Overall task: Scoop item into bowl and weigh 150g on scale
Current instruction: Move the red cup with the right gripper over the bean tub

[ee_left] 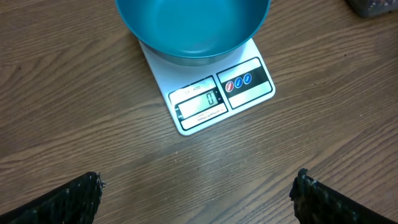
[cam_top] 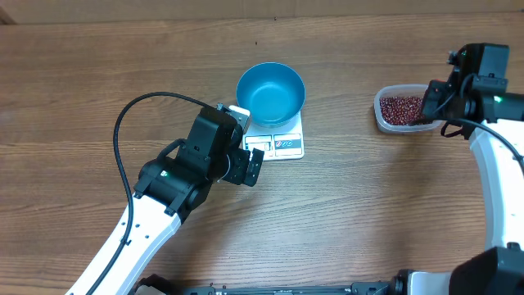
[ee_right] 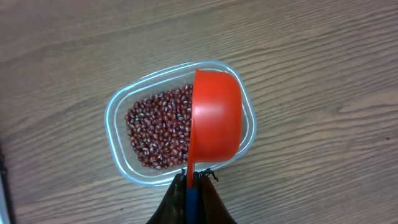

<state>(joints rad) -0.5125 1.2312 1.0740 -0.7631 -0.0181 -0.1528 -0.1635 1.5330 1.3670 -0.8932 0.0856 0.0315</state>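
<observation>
**Left pincer spread wide at the scale, right one clamped on a scoop**

Overhead: the left pincer [cam_top: 250,164] sits just in front of the scale [cam_top: 286,146], which carries the empty blue bowl [cam_top: 271,93]. Well apart, by the right arm, beans [cam_top: 399,108] lie in a clear tub [cam_top: 379,111] on the wooden surface [cam_top: 82,74].

Left wrist: its fingers [ee_left: 68,202] stand wide apart, holding nothing, and the display [ee_left: 199,107] reads zero.

Right wrist: the right pincer [ee_right: 191,196] clenches the handle of a red scoop [ee_right: 214,118] over the tub, beside the beans.
</observation>
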